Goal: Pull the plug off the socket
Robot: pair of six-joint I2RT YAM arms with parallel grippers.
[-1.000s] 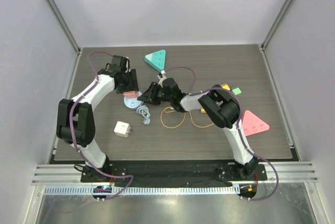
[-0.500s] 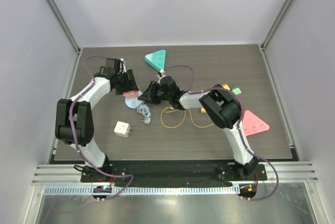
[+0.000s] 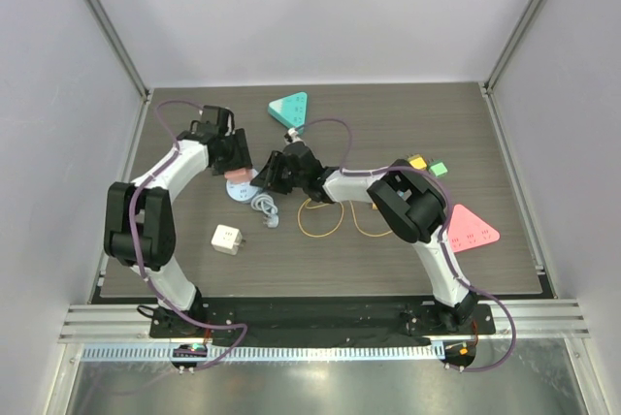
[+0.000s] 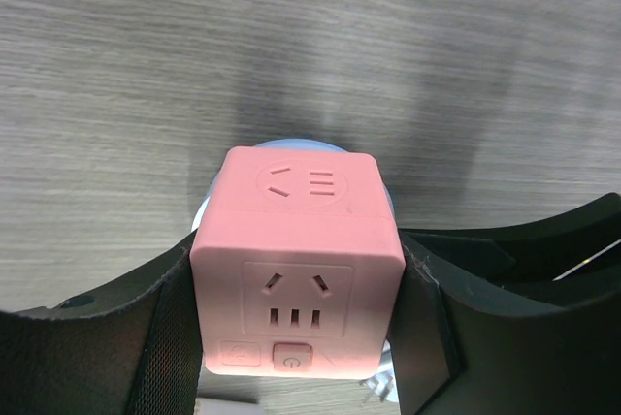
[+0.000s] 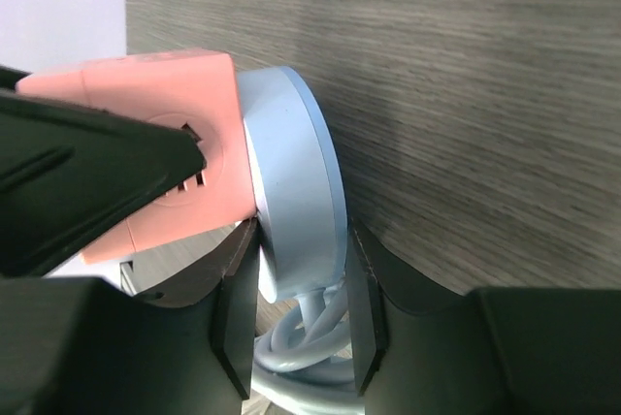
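A pink cube plug (image 4: 299,255) is joined to a round pale-blue socket (image 5: 291,182) with a coiled grey cable (image 3: 265,207). My left gripper (image 4: 301,328) is shut on the pink plug, one finger on each side. My right gripper (image 5: 296,299) is shut on the blue socket's disc, its fingers (image 5: 238,308) clamping front and back. In the top view the socket (image 3: 236,174) and plug (image 3: 240,188) sit on the dark table left of centre, between my left gripper (image 3: 233,156) and right gripper (image 3: 270,175). The plug still sits against the socket's face.
A white cube socket (image 3: 227,239) lies near the front left. A teal triangle (image 3: 290,109) lies at the back, a pink triangle (image 3: 470,229) at the right. Yellow cable loops (image 3: 320,218) and small yellow and green blocks (image 3: 428,165) lie mid-right.
Both grippers, with the socket and plug between them, have shifted slightly left and back. The right arm has stretched further left.
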